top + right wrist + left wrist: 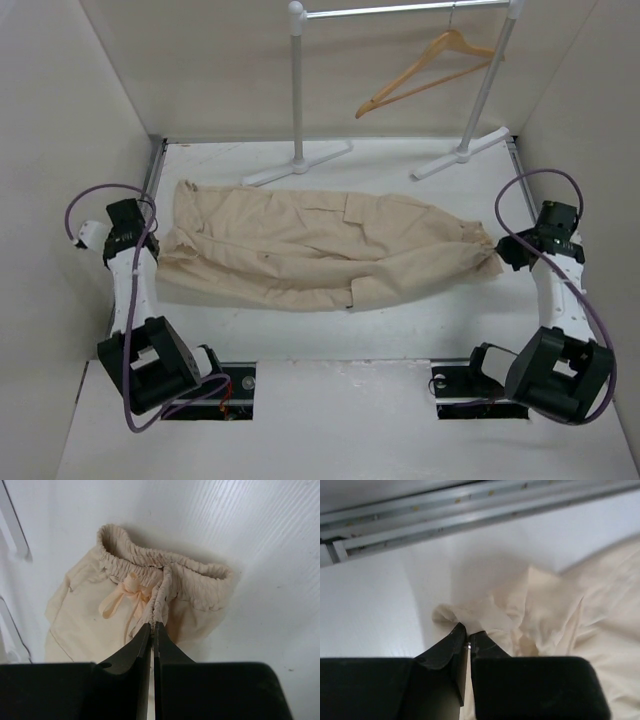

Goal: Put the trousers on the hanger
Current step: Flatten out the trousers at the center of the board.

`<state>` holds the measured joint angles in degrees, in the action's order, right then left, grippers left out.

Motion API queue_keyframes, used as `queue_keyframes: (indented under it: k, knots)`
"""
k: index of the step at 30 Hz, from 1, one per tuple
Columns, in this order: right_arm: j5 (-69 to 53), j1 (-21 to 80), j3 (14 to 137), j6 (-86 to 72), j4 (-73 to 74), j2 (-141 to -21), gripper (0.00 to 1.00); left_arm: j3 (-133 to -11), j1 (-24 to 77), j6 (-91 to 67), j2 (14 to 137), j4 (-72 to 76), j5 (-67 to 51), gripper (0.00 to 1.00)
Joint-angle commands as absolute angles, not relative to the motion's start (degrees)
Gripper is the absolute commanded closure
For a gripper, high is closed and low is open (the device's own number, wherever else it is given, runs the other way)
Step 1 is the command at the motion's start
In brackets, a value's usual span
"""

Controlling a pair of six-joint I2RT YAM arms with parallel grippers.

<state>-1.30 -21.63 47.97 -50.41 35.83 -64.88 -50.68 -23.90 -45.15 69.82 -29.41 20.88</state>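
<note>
Both arms reached outward from their bases at the bottom of the top view, forearms angled up the frame and wrists bent inward toward the cloth. The left hand sat low at the left edge of the frame's middle. Its wrist view showed the fingers together on a bunched fold at the end of the trousers, which rose in a small peak at the tips. The right hand, at the right edge, was clamped on the gathered waistband beside the drawstring bow.

The one pair of trousers lay flat across the centre of the white worktop, stretched between the two hands. The one hanger hung tilted in the upper right from the white rack, which stood on two posts at the back, its left foot right by the cloth's far edge.
</note>
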Motion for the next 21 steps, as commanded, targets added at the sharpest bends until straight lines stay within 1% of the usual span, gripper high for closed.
queue_keyframes:
  k: [1,4,6,8,10,12,13,15,18,19,21]
  knots:
    - [0.17,-24.38,52.99,-53.44,30.41,-64.77,0.99,-55.45,-26.84,-48.85,70.66,-36.55,21.79,1.00]
    - [0.88,-27.54,54.49,-53.52,29.97,-66.52,0.99,-59.05,-31.41,-52.03,73.02,-39.54,19.78,1.00]
    - [-0.61,-29.92,54.67,-54.31,29.10,-68.90,0.99,-61.86,-33.87,-53.25,75.14,-43.31,20.65,1.00]
    - [-2.37,-31.33,54.06,-55.37,28.04,-69.78,0.99,-61.88,-36.85,-53.88,76.72,-45.87,21.62,1.00]
    - [-2.81,-31.69,53.35,-55.81,27.33,-69.79,0.99,-58.73,-40.72,-54.49,77.17,-47.98,22.06,0.99]
    - [-3.25,-31.69,53.17,-55.90,27.25,-69.96,0.99,-53.73,-43.02,-55.54,76.38,-47.21,20.84,0.92]
    - [-3.25,-31.43,53.17,-55.90,27.25,-69.96,0.99,-53.01,-43.63,-55.20,75.07,-46.33,20.57,0.85]
    - [-2.73,-31.16,53.44,-55.90,27.60,-69.70,0.99,-52.82,-42.33,-55.11,73.39,-45.97,20.74,0.74]
    - [-2.46,-29.67,52.74,-55.72,27.86,-68.73,0.99,-55.71,-36.02,-54.58,70.68,-45.97,22.14,0.61]
    - [-2.20,-28.88,51.95,-55.46,28.04,-67.95,0.98,-56.85,-33.64,-54.15,69.27,-46.05,23.89,0.59]
    - [-0.97,-27.74,50.19,-54.94,28.30,-66.45,0.98,-59.14,-28.11,-53.18,66.63,-46.23,28.45,0.57]
